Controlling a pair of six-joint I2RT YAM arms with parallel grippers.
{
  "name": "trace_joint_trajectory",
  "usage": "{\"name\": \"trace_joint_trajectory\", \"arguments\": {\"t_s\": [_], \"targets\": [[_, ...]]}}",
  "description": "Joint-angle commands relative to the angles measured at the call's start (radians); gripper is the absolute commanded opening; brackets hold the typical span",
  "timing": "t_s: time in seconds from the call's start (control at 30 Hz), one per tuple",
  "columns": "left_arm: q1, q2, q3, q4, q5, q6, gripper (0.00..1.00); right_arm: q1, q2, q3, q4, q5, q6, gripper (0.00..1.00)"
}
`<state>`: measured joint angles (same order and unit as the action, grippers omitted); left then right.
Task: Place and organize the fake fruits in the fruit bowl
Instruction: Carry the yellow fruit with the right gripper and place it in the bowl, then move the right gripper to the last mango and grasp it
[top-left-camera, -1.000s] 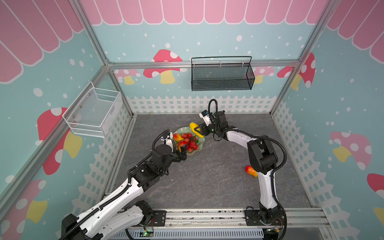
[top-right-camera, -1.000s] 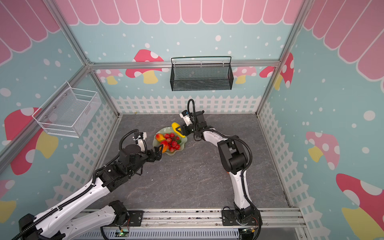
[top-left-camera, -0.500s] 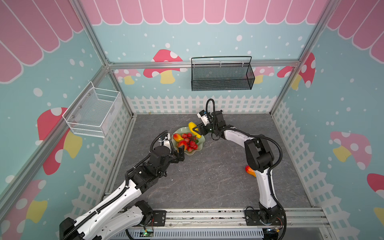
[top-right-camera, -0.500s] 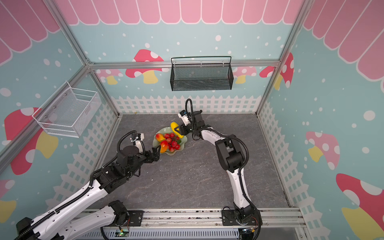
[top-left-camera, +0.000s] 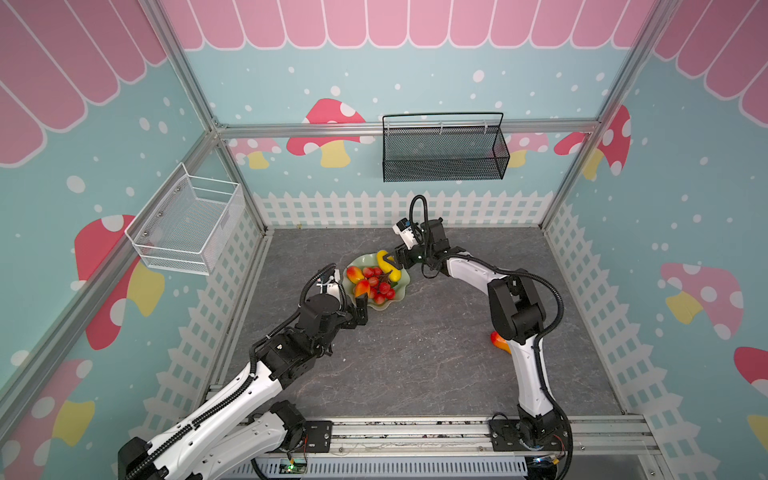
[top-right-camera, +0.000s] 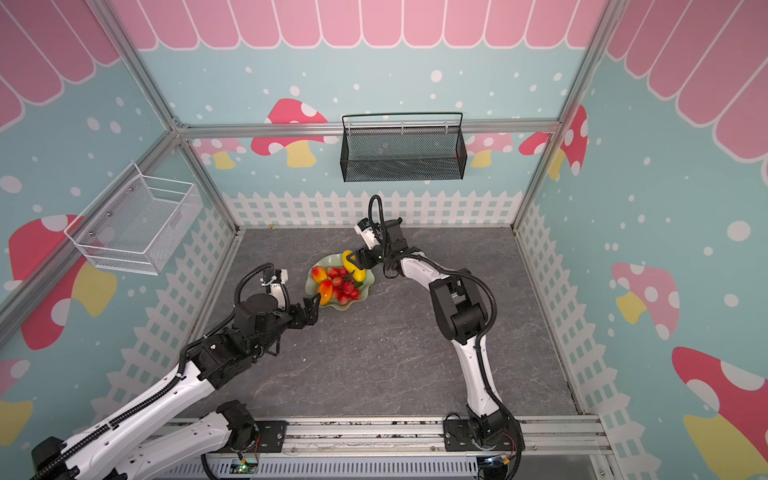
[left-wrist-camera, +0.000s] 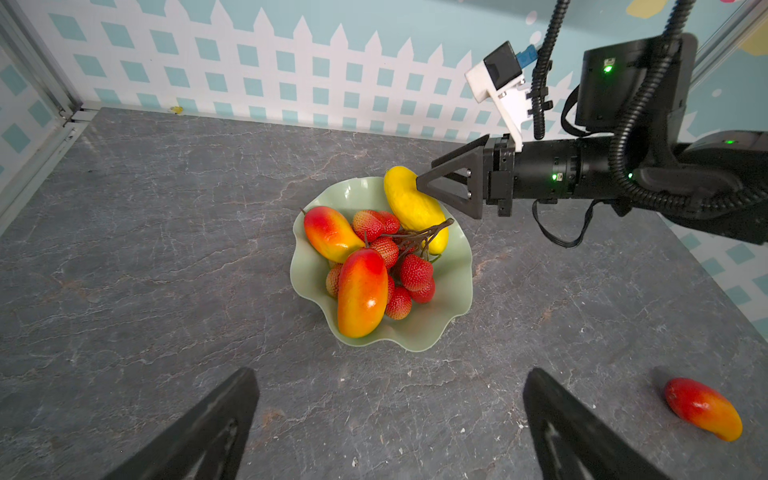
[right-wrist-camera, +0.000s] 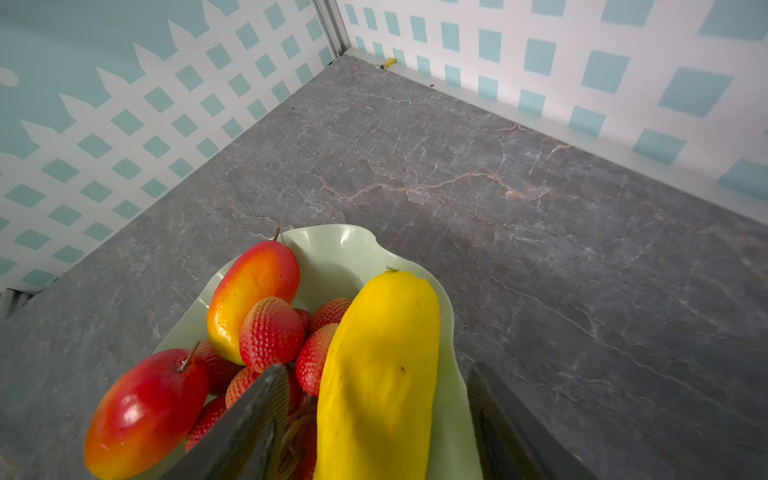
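Find the fruit bowl (left-wrist-camera: 455, 286) toward 12 o'clock on the worktop (left-wrist-camera: 166, 249) in both top views, already holding the yellow fruit (left-wrist-camera: 411, 205) along its 1 o'clock rim, a mango (left-wrist-camera: 330, 232) at 10 o'clock, a second mango (left-wrist-camera: 361, 291) at 8 o'clock and the berry cluster (left-wrist-camera: 405, 266) heaped in the middle. See the right pincer (left-wrist-camera: 424, 183) parted to either side of the yellow fruit, with gaps at both flanks in the right wrist view, so gripping nothing. See the left pincer (left-wrist-camera: 390, 374) spread wide and empty, just off the bowl's 7 o'clock rim. Leaves one stray mango (left-wrist-camera: 702, 407) out on the worktop, well apart at about 4 o'clock from the bowl, close beside the right arm. Probably weighs little and stays stiff, looking like moulded plastic; shines, so likely slips between hard jaws. Best taken across the short width at the fattest part, not at the tapered tip, with a firm squeeze. Expect rolling on the rounded body at any nudge. Treat the berries as floppy on the stem; lift by the stem, never by one berry.
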<state>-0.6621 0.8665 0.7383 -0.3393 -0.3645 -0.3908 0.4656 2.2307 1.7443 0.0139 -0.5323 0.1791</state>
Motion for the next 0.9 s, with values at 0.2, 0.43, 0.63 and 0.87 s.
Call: {"name": "trace_joint_trajectory", "arguments": {"t_s": [0.2,0.43,0.63,0.87], "targets": [[-0.028,0.098,-0.025,0.155,0.364,0.12,1.0,-0.084,-0.535,-0.508,-0.113,0.423,0.137,0.81],[-0.102,0.307,0.035,0.4,0.569,0.178,1.0,-0.16,-1.014,-0.921,-0.429,0.706,0.377,0.84],[-0.103,0.435,0.083,0.491,0.675,0.178,1.0,-0.169,-1.196,-1.105,-0.538,0.743,0.555,0.89],[-0.103,0.425,0.051,0.489,0.672,0.184,1.0,-0.239,-1.2,-1.177,-0.539,0.782,0.531,0.97]]}}
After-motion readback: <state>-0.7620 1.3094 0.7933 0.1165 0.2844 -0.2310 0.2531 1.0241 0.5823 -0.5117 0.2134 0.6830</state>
